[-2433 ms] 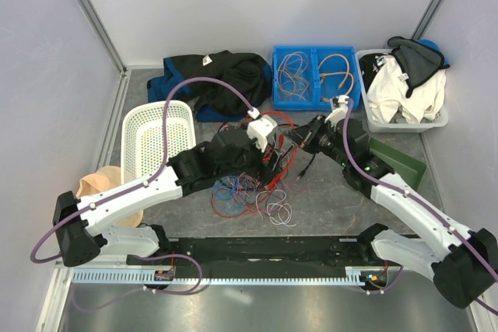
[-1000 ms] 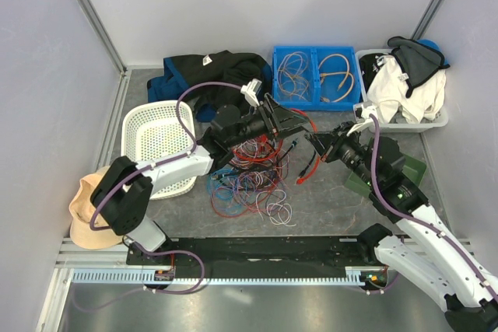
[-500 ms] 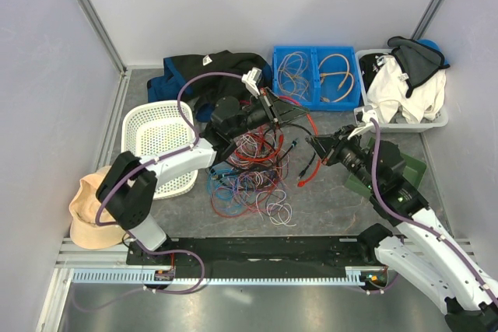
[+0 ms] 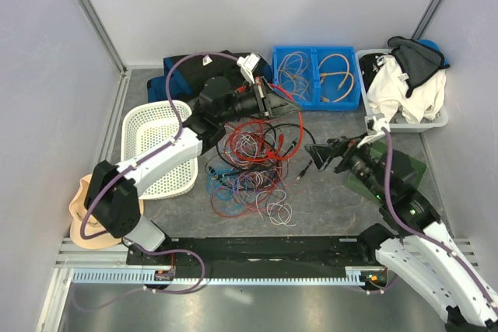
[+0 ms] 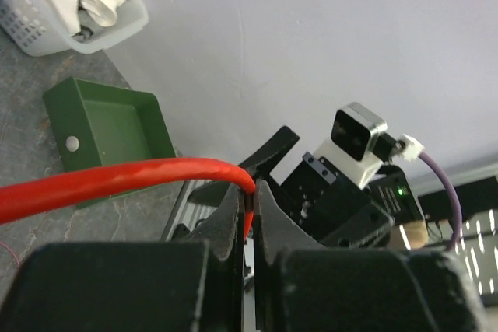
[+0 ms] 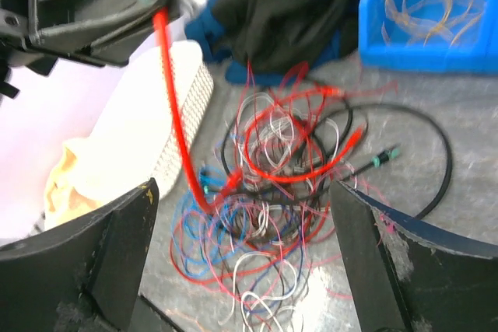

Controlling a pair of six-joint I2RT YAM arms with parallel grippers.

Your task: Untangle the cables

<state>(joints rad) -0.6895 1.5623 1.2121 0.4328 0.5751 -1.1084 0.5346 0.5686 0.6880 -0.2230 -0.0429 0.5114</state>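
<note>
The cables (image 4: 253,165) lie in a loose tangle of red, blue, white and black wires on the table's middle. My left gripper (image 4: 268,103) is raised behind the tangle, shut on a thick red cable (image 5: 117,180) pinched at its fingertips (image 5: 250,192). That red cable (image 6: 175,114) hangs from the left gripper with its end free above the pile (image 6: 272,184). To the right of the tangle my right gripper (image 4: 319,155) stands wide open, its jaws (image 6: 249,246) far apart with nothing between them, above the wires.
A white basket (image 4: 156,145) stands left of the tangle, dark clothes (image 4: 210,75) behind it. A blue bin (image 4: 315,75) holding wires and a white bin of clothes (image 4: 405,95) are at the back right. A green tray (image 4: 405,165) sits under the right arm.
The left gripper shut on the red cable and drew it up and back. The right gripper opened, let go of its wire and pulled away to the right.
</note>
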